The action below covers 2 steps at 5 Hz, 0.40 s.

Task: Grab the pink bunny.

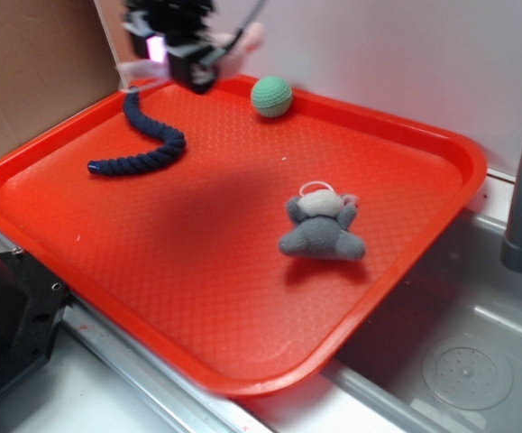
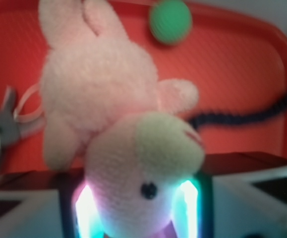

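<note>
Tray (image 1: 197, 298): big and red, with a raised rim. It sits on the worktop (image 1: 89, 397), and one corner hangs over the sink (image 1: 477, 361).
Claw (image 1: 184, 59): black, up above the tray's far rim, left of the green ball. It is closed on the pink bunny's head, with a lit finger (image 2: 189, 204) on each side.
Blue rope (image 1: 143, 144): dark and curvy, lying on the tray just under the claw.
Pink bunny (image 2: 103, 99): held in the claw, up in the air over the tray's far edge. Its body hangs free.
Grey toy (image 1: 322, 230): a soft animal lying on the tray's right part, well apart from the claw.
Green ball (image 1: 271, 96): knitted, resting by the tray's far rim.
</note>
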Tool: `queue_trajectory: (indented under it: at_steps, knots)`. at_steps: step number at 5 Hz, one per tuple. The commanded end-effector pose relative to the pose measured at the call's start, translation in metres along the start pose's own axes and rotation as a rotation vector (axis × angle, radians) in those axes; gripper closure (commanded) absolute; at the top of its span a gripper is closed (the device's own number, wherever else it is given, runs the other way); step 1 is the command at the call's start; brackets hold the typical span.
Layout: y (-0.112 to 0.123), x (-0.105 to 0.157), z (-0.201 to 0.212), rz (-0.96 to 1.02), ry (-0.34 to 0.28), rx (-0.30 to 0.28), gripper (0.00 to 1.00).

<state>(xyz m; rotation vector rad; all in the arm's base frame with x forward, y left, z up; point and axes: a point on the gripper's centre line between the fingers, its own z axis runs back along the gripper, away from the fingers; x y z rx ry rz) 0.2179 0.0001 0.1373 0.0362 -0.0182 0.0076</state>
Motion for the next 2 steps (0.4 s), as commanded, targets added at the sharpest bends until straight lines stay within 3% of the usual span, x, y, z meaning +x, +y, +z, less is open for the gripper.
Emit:
queue_trajectory:
  at_steps: [1, 2]
  knots:
    - [0.0198, -0.0669, 0.0446, 0.093, -0.127, 0.033, 1.0]
    - [0.023, -0.0731, 0.0428, 0.06, -0.117, -0.045, 1.0]
